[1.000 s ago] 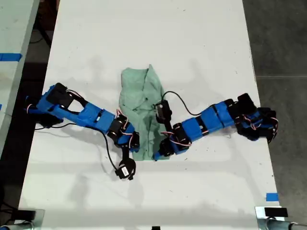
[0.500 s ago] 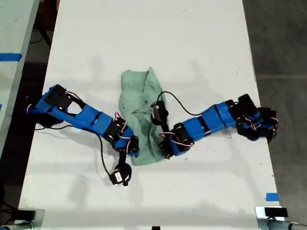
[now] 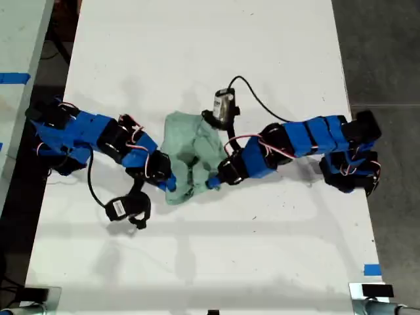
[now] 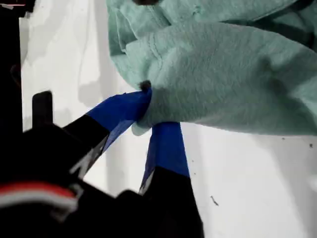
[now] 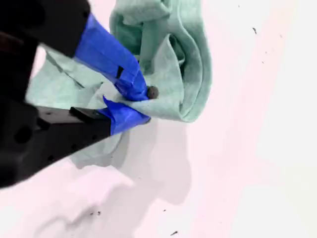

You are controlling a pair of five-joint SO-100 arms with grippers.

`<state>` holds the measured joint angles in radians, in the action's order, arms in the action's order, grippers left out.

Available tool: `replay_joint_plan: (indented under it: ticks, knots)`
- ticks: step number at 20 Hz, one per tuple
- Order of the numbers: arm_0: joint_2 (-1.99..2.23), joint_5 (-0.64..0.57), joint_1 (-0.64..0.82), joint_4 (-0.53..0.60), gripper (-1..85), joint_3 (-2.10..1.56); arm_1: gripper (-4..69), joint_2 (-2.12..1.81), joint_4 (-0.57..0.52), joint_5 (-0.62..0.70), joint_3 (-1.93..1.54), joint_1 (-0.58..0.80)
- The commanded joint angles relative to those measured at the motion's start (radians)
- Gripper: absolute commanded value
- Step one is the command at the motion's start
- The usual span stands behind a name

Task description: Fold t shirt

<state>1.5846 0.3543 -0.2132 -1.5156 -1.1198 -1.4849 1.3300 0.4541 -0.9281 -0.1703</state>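
The pale mint-green t shirt (image 3: 193,154) lies bunched in the middle of the white table (image 3: 262,59). Two blue arms meet at its near edge, one from the exterior view's left with its tip (image 3: 169,186) on the cloth, one from the exterior view's right with its tip (image 3: 213,182) on it. The wrist views do not show which arm is which. My first gripper (image 4: 143,114) is shut on a fold of the t shirt (image 4: 223,84). My second gripper (image 5: 138,105) is shut on another edge of the t shirt (image 5: 193,64).
A black cable loops on the table near the arm at the exterior view's left (image 3: 92,190). Another table (image 3: 16,59) stands past the exterior view's left edge, dark floor (image 3: 387,59) past the right. Blue tape (image 3: 371,269) marks the near right.
Both arms have swung toward the far side, carrying the t shirt's near edge with them. The t shirt is now shorter and more bunched. Both wrist cameras changed position.
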Motion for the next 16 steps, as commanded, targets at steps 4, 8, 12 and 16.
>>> replay_joint_plan:
  ticks: [4, 8, 12, 16]
  knots:
    - [0.19, -0.305, 0.42, -0.064, 1.3, -0.112, -0.1, -0.147, -0.026, 0.244, -0.006, 0.219]
    - [0.233, -0.417, 0.621, -0.072, 14.6, -0.143, 33.2, -0.175, 0.071, 0.36, -0.006, 0.416]
    - [0.459, -0.48, 0.784, -0.081, 14.1, -0.192, 36.2, -0.344, 0.272, 0.385, -0.075, 0.673]
    - [0.673, -0.483, 0.795, -0.083, 9.7, -0.25, 32.6, -0.578, 0.417, 0.407, -0.137, 0.75]
